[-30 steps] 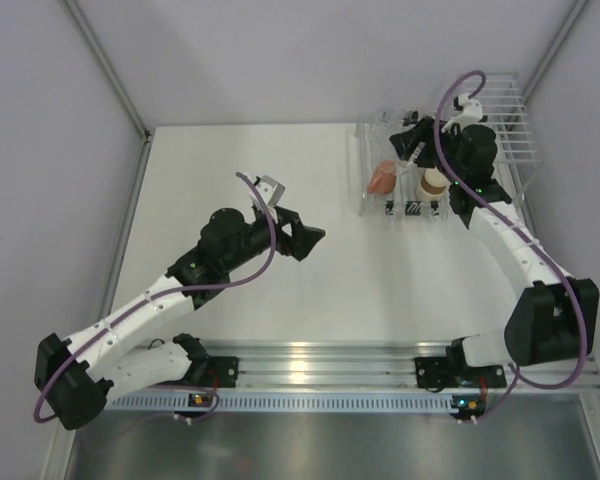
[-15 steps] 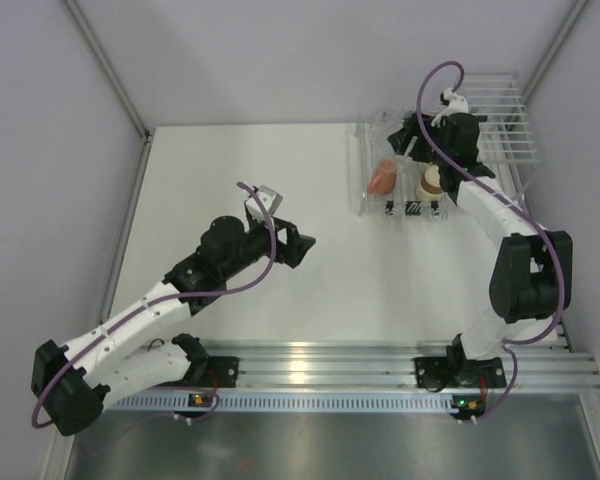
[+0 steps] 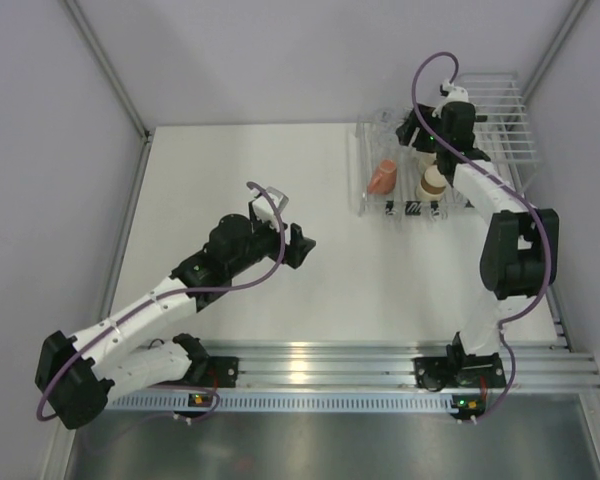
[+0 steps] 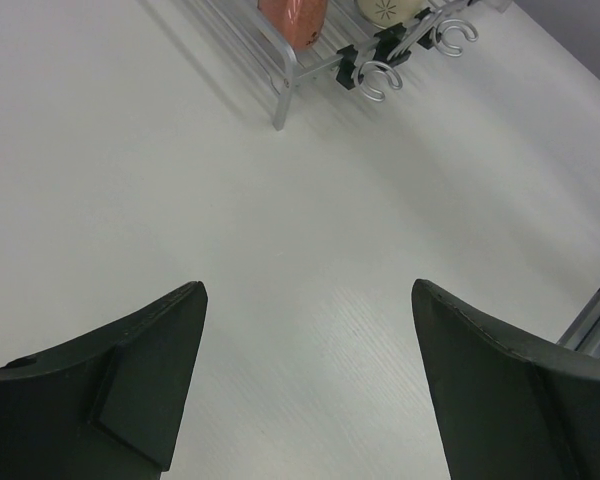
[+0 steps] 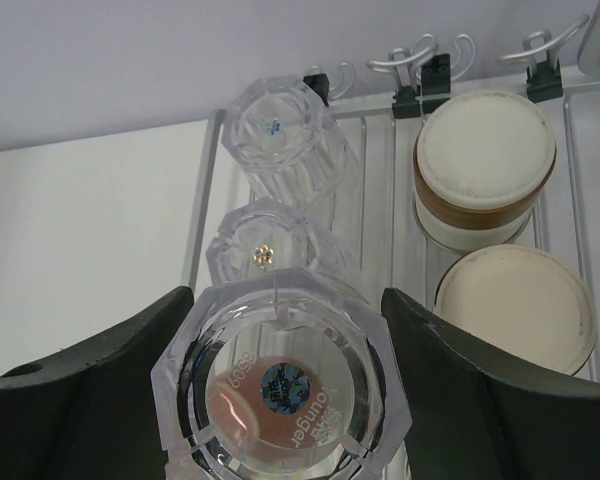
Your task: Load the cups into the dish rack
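Right pincer [image 5: 285, 300] clenched on a clear cup [image 5: 280, 390], base up, over the rack [image 5: 375, 190] | two more clear cups [image 5: 278, 140] [image 5: 265, 255] just ahead, two brown cups [image 5: 485, 165] [image 5: 515, 310] ahead-right, all in rack | left pincer [image 4: 305, 380] released above the surface [image 4: 130, 180], rack corner well ahead

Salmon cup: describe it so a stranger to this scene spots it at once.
Find the white rack at the far right of the top view. On its low part, by the left edge, sits the salmon cup. Its neighbours are clear cups and brown cups; it alone is orange.
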Controlling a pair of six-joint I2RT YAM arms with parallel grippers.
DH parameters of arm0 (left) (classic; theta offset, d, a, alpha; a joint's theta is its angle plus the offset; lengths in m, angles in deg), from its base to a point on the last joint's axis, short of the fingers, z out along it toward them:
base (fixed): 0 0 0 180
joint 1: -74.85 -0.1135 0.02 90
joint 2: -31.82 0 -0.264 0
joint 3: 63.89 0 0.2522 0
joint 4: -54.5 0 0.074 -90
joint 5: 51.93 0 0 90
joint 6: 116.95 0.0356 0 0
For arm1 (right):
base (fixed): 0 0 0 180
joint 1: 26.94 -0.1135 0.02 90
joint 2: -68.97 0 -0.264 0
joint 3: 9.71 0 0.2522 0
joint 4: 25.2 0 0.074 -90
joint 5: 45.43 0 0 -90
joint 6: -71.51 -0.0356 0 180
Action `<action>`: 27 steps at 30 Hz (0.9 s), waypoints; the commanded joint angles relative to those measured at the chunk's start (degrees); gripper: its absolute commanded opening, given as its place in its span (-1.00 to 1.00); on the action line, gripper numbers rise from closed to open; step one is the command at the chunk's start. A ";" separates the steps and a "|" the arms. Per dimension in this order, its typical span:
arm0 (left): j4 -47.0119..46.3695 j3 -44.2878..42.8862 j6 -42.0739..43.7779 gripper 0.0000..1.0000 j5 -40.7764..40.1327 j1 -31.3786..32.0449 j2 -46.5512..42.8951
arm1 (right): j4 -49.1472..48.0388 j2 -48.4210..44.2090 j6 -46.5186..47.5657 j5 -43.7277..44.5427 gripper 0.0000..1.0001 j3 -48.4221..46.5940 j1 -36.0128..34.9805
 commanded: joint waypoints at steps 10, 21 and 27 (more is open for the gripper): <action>-1.42 0.87 1.20 0.78 -0.09 -0.45 0.62 | -0.35 2.47 2.42 2.90 -1.00 -4.82 2.16; -1.42 0.96 1.11 0.79 0.09 -0.53 0.27 | 0.61 1.77 4.00 4.65 -1.00 -2.09 2.60; -1.51 0.96 0.93 0.79 0.70 -0.53 0.27 | 1.40 0.89 5.50 5.45 -1.00 -0.95 2.51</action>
